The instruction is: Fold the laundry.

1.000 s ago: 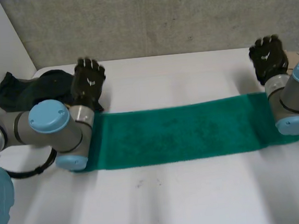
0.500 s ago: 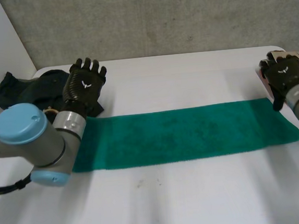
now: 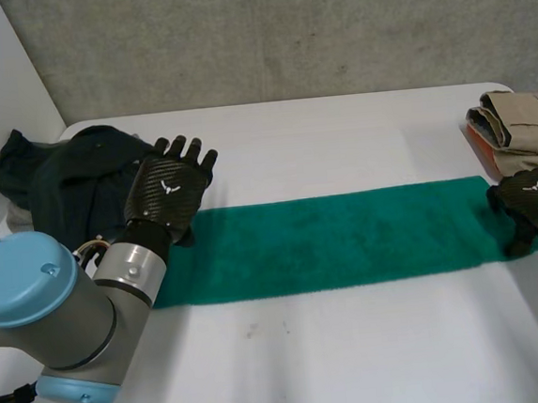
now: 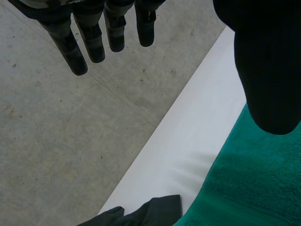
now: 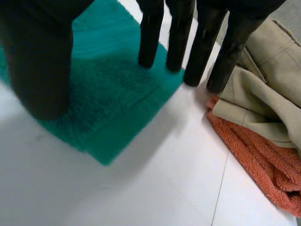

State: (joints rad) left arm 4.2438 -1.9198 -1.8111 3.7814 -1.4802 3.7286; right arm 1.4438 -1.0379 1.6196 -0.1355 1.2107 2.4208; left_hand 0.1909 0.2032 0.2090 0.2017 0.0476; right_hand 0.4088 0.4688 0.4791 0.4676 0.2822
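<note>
Stretching flat across the white table [image 3: 357,345], the green towel [image 3: 348,237] lies as a long, narrow band between your robot's two hands, one short end at each. At the band's left end you have the left hand [image 3: 167,193] over the towel's far corner, back upward. Its fingers [image 4: 89,40] are straight and a little spread, and the thumb [image 4: 268,70] stands well apart from them above the green pile. Nothing is held in that hand. Just beyond it, at the table's left edge, a dark garment [image 3: 59,168] sits in a loose heap, close to the towel's end but, as far as you can see, not on it. At the band's right end the right hand [image 3: 531,199] covers the towel's last stretch. Your right wrist view shows its fingers [image 5: 151,33] straight and pointing down. Some tips come over the towel's far corner and the others over bare table just past it, with the thumb [image 5: 40,70] hanging apart over the cloth. Nothing is pinched between them, and you cannot tell whether the tips touch the towel. Just beside those fingertips a folded beige garment [image 3: 526,118] rests on an orange towel [image 5: 263,162] at the table's right edge.
</note>
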